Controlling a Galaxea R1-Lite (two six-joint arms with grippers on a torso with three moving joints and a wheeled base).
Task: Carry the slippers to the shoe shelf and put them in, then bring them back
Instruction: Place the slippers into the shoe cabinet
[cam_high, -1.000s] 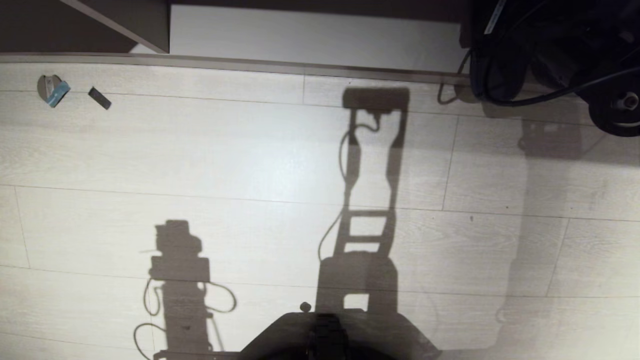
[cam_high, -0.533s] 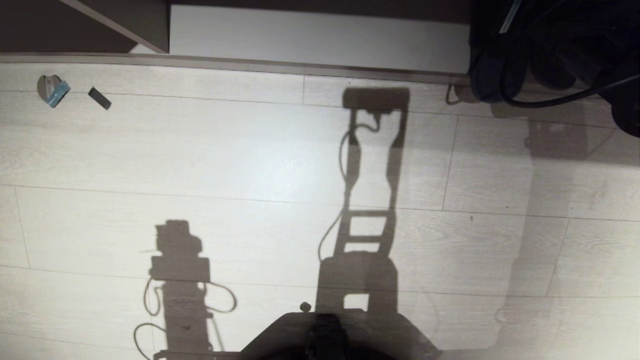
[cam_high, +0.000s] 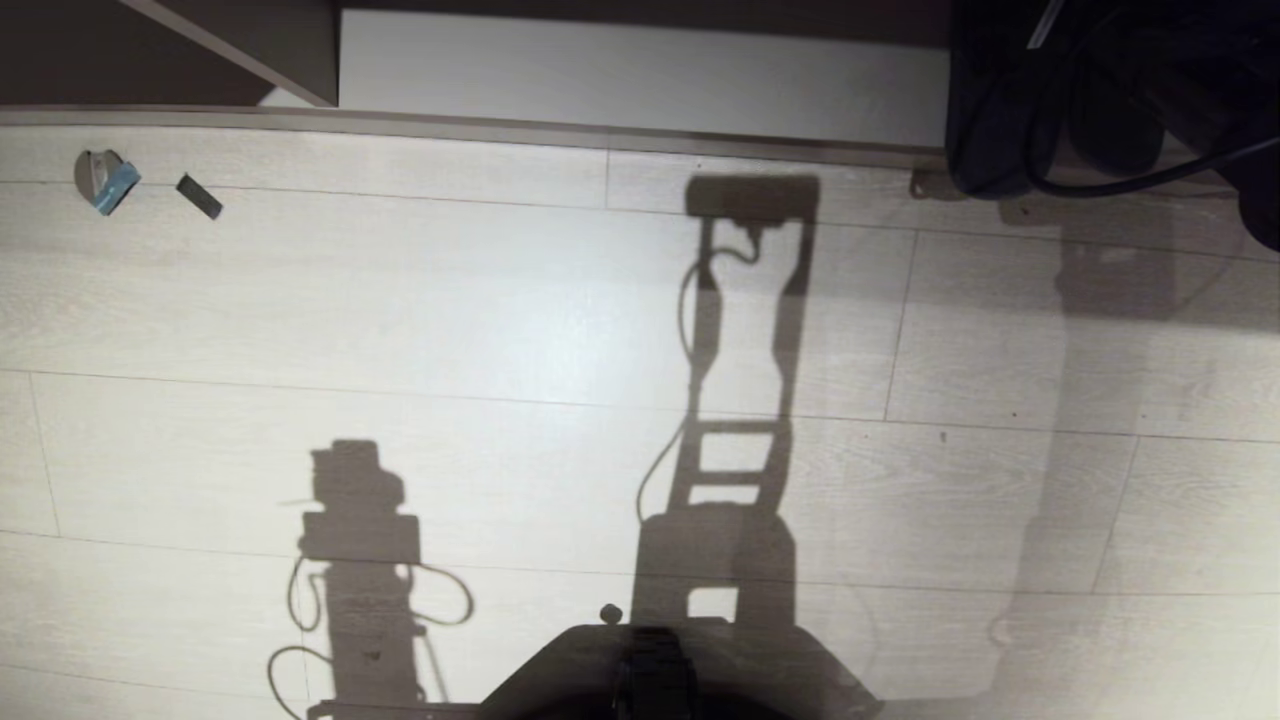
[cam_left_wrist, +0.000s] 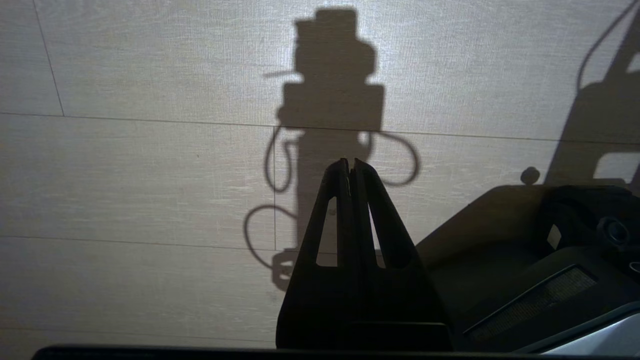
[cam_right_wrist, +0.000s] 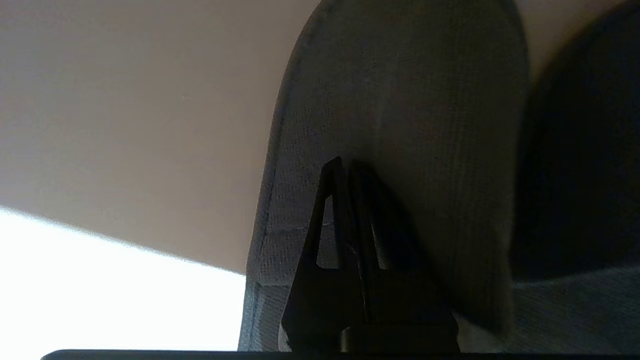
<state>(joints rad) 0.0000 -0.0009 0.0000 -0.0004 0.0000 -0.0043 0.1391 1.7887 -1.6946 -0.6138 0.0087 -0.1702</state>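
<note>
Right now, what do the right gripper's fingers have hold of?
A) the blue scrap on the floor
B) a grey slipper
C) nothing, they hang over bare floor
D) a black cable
B: in the right wrist view the right gripper is shut on the fabric of a grey slipper, which fills the picture ahead of it.

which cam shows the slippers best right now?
Right wrist view: the grey fabric of the slippers fills the frame directly in front of the shut right hand, weave visible. Head view gives only a dark mass at its top right corner, with arm and slippers indistinguishable. Left wrist view shows none, just the floor.
</note>
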